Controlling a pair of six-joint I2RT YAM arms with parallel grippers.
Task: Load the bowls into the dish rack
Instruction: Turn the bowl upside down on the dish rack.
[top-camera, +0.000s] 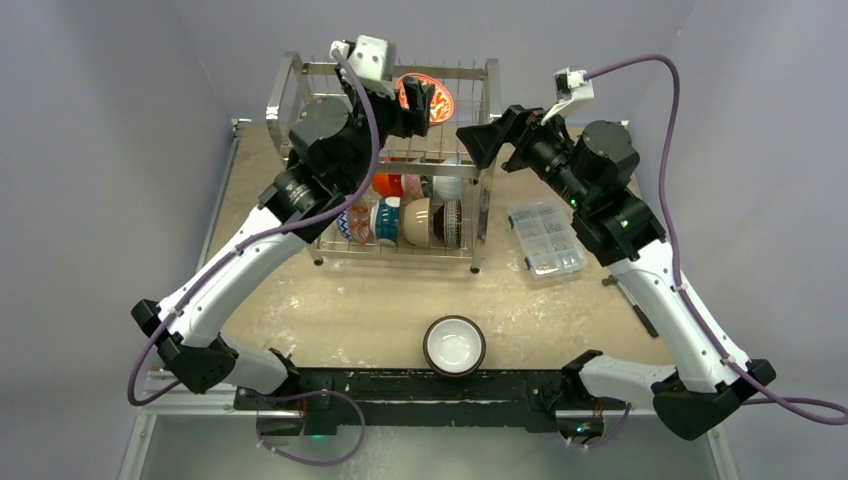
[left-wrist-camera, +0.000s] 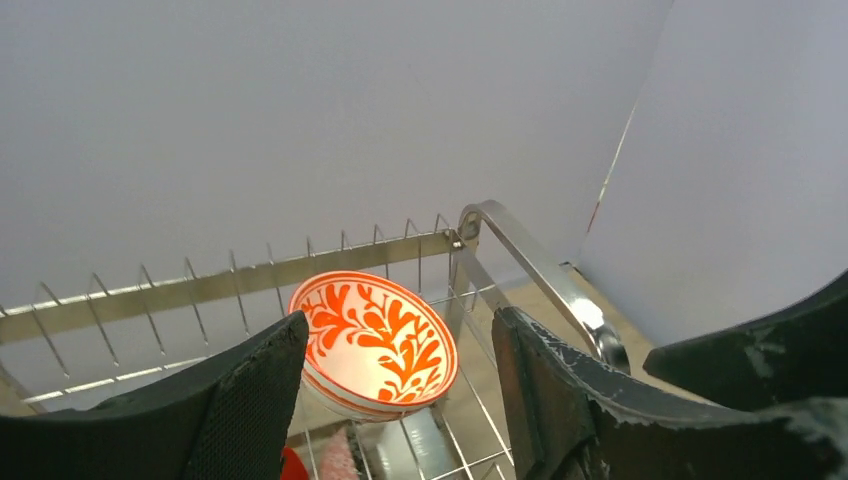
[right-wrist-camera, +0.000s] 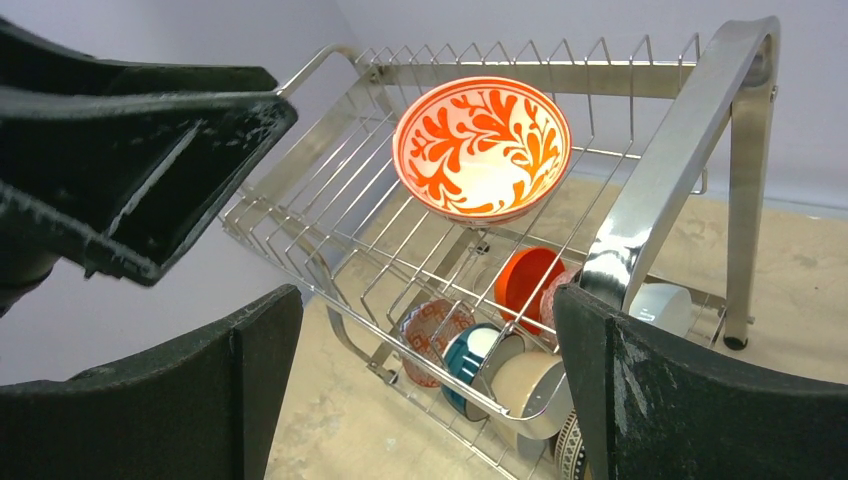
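A red-and-white floral bowl (top-camera: 434, 99) (left-wrist-camera: 375, 343) (right-wrist-camera: 483, 145) leans tilted on the upper tier of the steel dish rack (top-camera: 482, 185) (left-wrist-camera: 225, 284) (right-wrist-camera: 662, 185). My left gripper (top-camera: 417, 106) (left-wrist-camera: 400, 392) is open just in front of it, and the bowl lies past its fingertips. Several bowls stand on edge in the lower tier: orange (right-wrist-camera: 523, 285), blue (right-wrist-camera: 472, 358) and tan (right-wrist-camera: 530, 392). A white bowl with a dark rim (top-camera: 455, 345) rests on the table near the arm bases. At the rack's right side my right gripper (top-camera: 480, 142) (right-wrist-camera: 428, 392) hangs open and holds nothing.
A clear plastic compartment box (top-camera: 546, 238) lies on the table to the right of the rack. The rack's right post (right-wrist-camera: 745, 200) stands close to my right fingers. Grey walls close in the table on three sides.
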